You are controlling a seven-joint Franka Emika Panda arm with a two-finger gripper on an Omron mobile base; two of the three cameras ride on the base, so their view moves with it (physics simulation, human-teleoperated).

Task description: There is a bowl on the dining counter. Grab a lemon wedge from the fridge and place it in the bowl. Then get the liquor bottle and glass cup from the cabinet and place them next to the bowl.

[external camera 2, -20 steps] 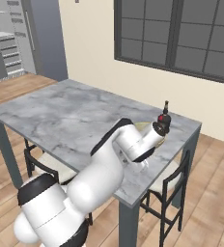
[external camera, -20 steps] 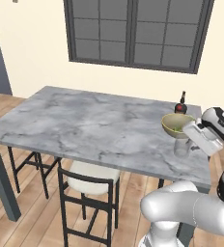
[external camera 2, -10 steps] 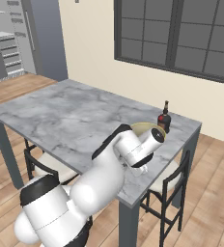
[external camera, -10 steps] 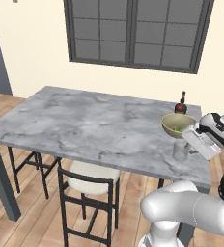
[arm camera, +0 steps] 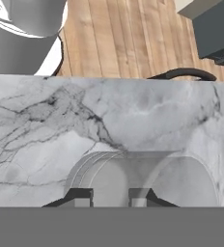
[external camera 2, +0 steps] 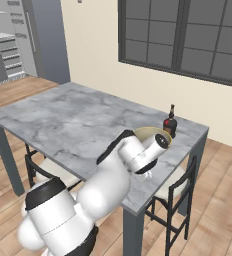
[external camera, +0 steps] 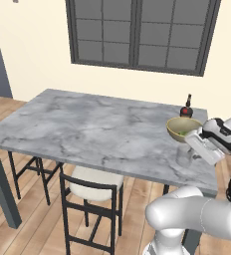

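**Glass meets marble beside the bowl**

We see the glass cup [external camera: 183, 155] upright on the dining counter [external camera: 97, 129], just in front of the bowl [external camera: 181, 128], where a lemon wedge [external camera: 182, 132] lies. Our gripper [arm camera: 111, 195] has its fingers [arm camera: 80, 195] narrowly set over the cup's rim, apparently pinching its wall. The liquor bottle [external camera 2: 170, 122] stands just behind the bowl. A chair [external camera: 92, 191] is tucked under the counter's near edge, a dark window [external camera: 140, 32] beyond.
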